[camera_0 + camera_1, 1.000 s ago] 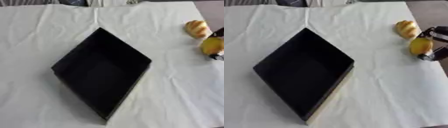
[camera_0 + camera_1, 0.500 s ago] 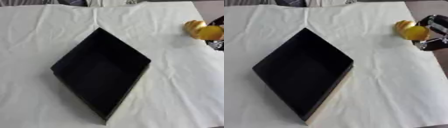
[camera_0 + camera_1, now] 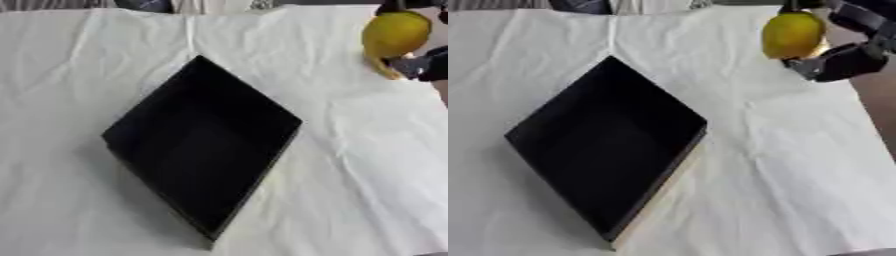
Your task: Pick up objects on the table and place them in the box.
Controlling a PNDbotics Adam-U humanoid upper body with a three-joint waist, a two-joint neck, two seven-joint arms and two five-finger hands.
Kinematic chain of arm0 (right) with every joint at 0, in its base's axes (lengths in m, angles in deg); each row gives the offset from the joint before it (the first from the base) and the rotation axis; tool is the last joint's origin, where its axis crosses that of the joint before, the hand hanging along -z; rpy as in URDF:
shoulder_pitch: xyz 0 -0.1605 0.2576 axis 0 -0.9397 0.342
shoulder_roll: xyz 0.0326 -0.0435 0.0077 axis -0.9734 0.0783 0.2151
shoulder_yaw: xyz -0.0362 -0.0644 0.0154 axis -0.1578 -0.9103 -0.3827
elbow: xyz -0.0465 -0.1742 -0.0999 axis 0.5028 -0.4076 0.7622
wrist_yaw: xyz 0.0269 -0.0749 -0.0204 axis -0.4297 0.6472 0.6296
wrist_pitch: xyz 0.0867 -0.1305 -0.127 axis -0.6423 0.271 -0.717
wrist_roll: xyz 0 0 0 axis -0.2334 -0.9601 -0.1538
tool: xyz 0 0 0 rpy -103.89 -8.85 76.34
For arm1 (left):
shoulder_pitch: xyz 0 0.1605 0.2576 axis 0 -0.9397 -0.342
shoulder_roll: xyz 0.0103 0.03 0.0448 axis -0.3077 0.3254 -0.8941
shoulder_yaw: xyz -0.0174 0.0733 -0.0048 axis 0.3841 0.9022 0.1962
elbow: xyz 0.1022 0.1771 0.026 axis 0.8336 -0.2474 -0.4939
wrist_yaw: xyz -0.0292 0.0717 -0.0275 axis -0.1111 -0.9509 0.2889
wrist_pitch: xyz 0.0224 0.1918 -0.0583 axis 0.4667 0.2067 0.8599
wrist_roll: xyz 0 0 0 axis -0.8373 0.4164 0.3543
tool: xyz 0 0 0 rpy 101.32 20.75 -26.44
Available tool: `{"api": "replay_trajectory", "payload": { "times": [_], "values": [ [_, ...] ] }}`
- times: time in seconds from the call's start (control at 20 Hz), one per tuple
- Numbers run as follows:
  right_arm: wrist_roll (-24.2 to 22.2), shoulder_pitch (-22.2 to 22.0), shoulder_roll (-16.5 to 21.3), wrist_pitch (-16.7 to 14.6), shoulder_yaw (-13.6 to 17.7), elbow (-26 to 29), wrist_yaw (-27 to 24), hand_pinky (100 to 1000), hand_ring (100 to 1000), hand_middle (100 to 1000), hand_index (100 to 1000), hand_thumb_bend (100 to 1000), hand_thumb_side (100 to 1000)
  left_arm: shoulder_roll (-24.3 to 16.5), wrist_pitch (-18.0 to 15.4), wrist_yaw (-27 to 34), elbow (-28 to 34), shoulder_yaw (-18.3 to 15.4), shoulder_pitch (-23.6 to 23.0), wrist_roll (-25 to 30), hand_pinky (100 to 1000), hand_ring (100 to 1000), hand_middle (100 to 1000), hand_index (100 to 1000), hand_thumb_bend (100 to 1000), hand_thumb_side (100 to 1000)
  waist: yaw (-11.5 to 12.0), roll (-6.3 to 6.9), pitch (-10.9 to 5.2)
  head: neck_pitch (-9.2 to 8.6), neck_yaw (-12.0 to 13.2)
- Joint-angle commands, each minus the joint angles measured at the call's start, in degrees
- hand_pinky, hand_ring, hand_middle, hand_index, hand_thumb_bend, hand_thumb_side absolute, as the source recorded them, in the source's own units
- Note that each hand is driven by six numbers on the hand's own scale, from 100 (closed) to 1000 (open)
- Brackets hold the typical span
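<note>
The right hand [image 3: 842,55] is holding the yellow fruit [image 3: 792,34] above the bench [image 3: 798,165]; it is probably light, smooth, slippery; the box [image 3: 605,150] is sitting empty.

a table under a creased white cloth [image 3: 376,165] bears an open black box [image 3: 201,150] set cornerwise.

The right robot hand [image 3: 846,47] reaches in from the upper right corner, raised off the bench, its black fingers curled round a yellow fruit [image 3: 793,35].
</note>
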Motion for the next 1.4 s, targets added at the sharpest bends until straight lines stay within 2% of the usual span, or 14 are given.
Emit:
{"api": "replay_trajectory", "payload": {
  "times": [0.05,0.3,0.45,0.6,0.8,0.95,1.0,1.05,1.4],
  "values": [
    [-2.8,6.3,-1.2,-3.1,-3.7,2.3,-1.7,786,731,458,636,114,100,-1.3,-0.1,0.4,0.9,0.1,0.6,0.4,827,779,754,875,412,505,0.2,-0.06,-1.81,0.29,-0.8],
    [-9.8,19.0,-10.9,-2.3,-9.8,2.4,-4.7,784,729,461,638,119,100,-1.5,0.1,0.6,0.9,-0.1,0.8,0.1,827,779,755,875,420,497,0.4,-0.24,-2.83,0.26,-1.4],
    [-13.0,23.2,-16.5,-0.4,-12.4,2.4,-4.4,781,727,465,640,134,100,-1.5,0.2,0.6,0.9,-0.5,0.9,-0.7,828,780,755,875,424,494,0.6,-0.26,-3.14,0.44,-1.8],
    [-15.2,25.7,-21.2,-0.5,-15.0,2.4,-0.9,774,722,475,642,186,100,-1.4,0.4,0.6,0.9,-0.9,0.7,-1.5,827,779,755,874,423,495,0.7,-0.31,-3.21,0.91,-2.1],
    [-17.5,26.1,-26.0,0.1,-18.0,2.2,4.6,774,726,484,650,189,100,-1.3,0.6,0.9,0.9,-1.4,0.3,-2.2,827,779,754,874,422,495,0.7,-0.54,-3.09,1.10,-1.7],
    [-18.2,25.4,-28.2,0.6,-19.6,0.7,8.5,774,729,488,653,191,100,-1.3,0.6,0.9,0.9,-1.4,0.1,-2.2,827,779,754,874,419,497,0.9,-0.72,-2.96,1.01,-1.4],
    [-18.5,25.1,-28.8,0.5,-20.0,-0.2,9.8,774,730,488,655,260,100,-1.2,0.7,0.9,0.9,-1.4,-0.1,-2.1,827,778,754,874,418,499,0.9,-0.79,-2.91,1.05,-1.4],
    [-18.6,24.8,-29.4,0.3,-20.4,-1.2,11.0,775,732,489,655,187,100,-1.2,0.7,0.9,0.9,-1.4,-0.2,-2.1,827,778,754,874,417,500,1.0,-0.83,-2.87,1.08,-1.4],
    [-18.6,22.6,-32.6,-2.0,-22.4,-9.1,18.3,775,738,496,664,206,101,-0.5,0.8,0.9,0.9,-1.4,-0.6,-1.7,826,778,754,875,410,506,1.3,-0.99,-2.46,1.01,-0.9]
  ]
}}
